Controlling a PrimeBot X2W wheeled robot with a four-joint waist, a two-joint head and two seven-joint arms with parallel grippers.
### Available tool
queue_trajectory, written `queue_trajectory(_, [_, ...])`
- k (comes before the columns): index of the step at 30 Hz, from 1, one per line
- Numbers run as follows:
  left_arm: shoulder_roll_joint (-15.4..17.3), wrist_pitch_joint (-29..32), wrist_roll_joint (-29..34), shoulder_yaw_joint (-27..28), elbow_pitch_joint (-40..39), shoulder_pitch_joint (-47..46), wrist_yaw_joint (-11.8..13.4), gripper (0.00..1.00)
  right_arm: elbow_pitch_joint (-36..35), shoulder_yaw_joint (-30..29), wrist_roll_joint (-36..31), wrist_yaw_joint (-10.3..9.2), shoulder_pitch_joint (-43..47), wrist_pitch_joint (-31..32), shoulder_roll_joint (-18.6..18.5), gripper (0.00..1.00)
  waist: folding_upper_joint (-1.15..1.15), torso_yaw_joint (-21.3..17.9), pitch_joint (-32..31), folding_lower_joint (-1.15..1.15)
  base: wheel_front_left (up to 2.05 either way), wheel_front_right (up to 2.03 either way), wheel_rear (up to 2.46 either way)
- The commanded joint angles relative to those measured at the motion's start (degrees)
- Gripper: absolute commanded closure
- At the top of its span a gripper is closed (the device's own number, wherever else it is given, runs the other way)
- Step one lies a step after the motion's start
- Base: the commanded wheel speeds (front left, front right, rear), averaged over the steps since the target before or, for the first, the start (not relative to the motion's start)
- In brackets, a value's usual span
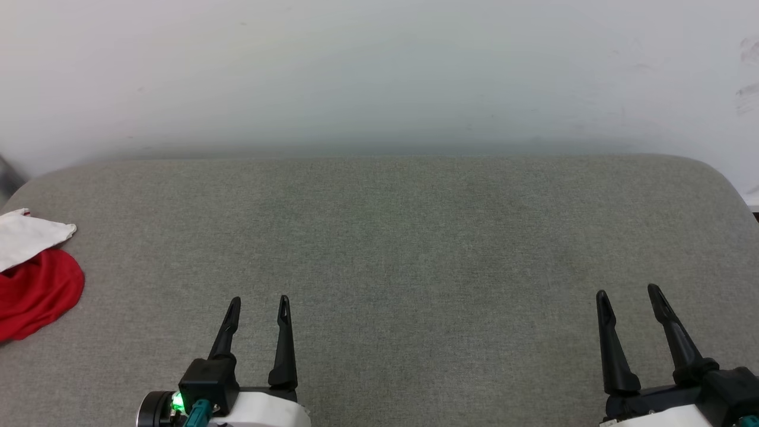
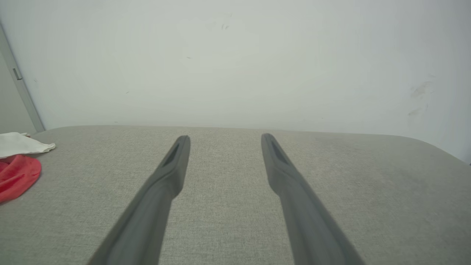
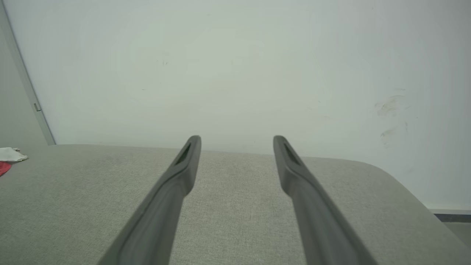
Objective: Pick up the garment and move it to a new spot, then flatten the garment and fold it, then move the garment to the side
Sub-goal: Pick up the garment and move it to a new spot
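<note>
1. The left gripper (image 1: 260, 299) is seen released: its two dark fingers are spread apart, and the grey fabric surface (image 1: 415, 249) is seen through the gap between them.
2. The right gripper (image 1: 627, 290) is likewise released, its fingers parted to much the same width, with grey fabric shown between them as well.
3. The garment (image 1: 35, 284) is found well to the left of the left gripper and a little ahead of its fingertips, at the left edge of the surface. It is touched by neither gripper.
4. The garment is bunched in a heap. A rounded red lobe is turned towards the left gripper, and a white piece is laid over the part farther from it. The rest is cut off by the edge of the head view.
5. In the left wrist view the garment (image 2: 16, 173) is seen far out to the left of that gripper's left finger, at about the level of the fingertips.
6. In the right wrist view the garment (image 3: 10, 154) is seen as a small patch at the far left, much farther from the right gripper than from the left one.
7. Both grippers are held low over the near part of the surface, well apart from each other, with fingers pointed forward at the pale wall (image 1: 379, 71). The surface is touched by neither.
8. Faint scuff marks (image 3: 390, 106) are seen on the wall ahead and to the right of the right gripper.
</note>
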Motion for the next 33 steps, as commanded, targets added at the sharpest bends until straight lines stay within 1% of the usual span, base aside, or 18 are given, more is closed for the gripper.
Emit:
queue_trajectory(1, [-0.1, -0.2, -0.1, -0.1, -0.1, 0.5, 0.0, 0.0, -0.1, 0.1, 0.3, -0.02, 0.6, -0.1, -0.1, 0.0, 0.0, 0.0, 0.0, 0.0, 0.0, 0.0, 0.0])
queue_trajectory(11, [-0.1, -0.2, -1.1, 0.1, 0.5, 0.5, -0.3, 0.0, 0.7, 0.1, 2.0, -0.02, 0.7, -0.1, -0.1, 0.0, 0.0, 0.1, 0.2, 0.0, 0.0, 0.0, 0.0])
queue_trajectory(24, [-0.1, -0.2, -0.7, 0.2, 0.8, 0.4, -0.1, 0.0, 1.4, 0.2, 2.9, -0.02, 0.6, -0.1, -0.1, 0.0, 0.0, 0.2, 0.3, 0.0, 0.0, 0.0, 0.0])
queue_trajectory(33, [-0.1, -0.2, -0.2, 0.4, 0.9, -0.4, 0.1, 0.0, 1.2, 0.3, 3.3, -0.02, 0.7, -0.1, -0.1, 0.0, 0.0, 2.1, 0.6, 0.0, 0.0, 0.0, 0.0])
